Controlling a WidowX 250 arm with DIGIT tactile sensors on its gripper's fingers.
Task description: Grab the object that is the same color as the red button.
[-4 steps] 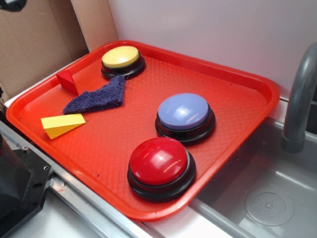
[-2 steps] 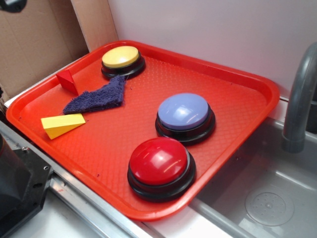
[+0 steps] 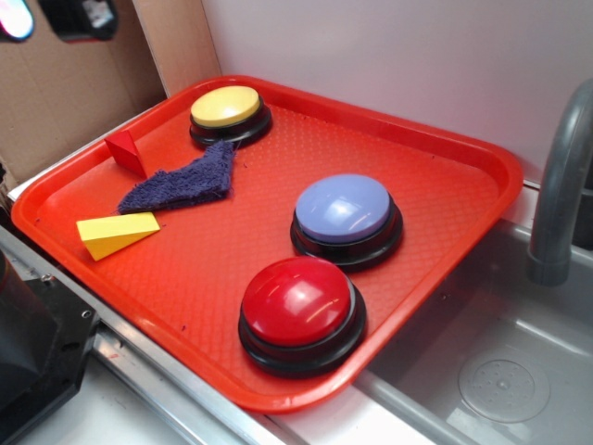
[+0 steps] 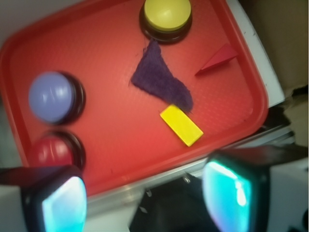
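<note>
Exterior view: bright, even lighting, sharp focus, soft short shadows, pale glare spots on the red button (image 3: 298, 299) and the lavender button (image 3: 344, 208). Wrist view: softer, slightly blurred overall; the fingertips (image 4: 228, 194) out of focus, glowing cyan.

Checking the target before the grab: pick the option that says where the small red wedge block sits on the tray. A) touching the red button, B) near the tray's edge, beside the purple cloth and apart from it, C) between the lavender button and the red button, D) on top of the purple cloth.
B: the red wedge block lies by the rim of the tray, a gap of bare tray separating it from the purple cloth, far from the red button.
</note>
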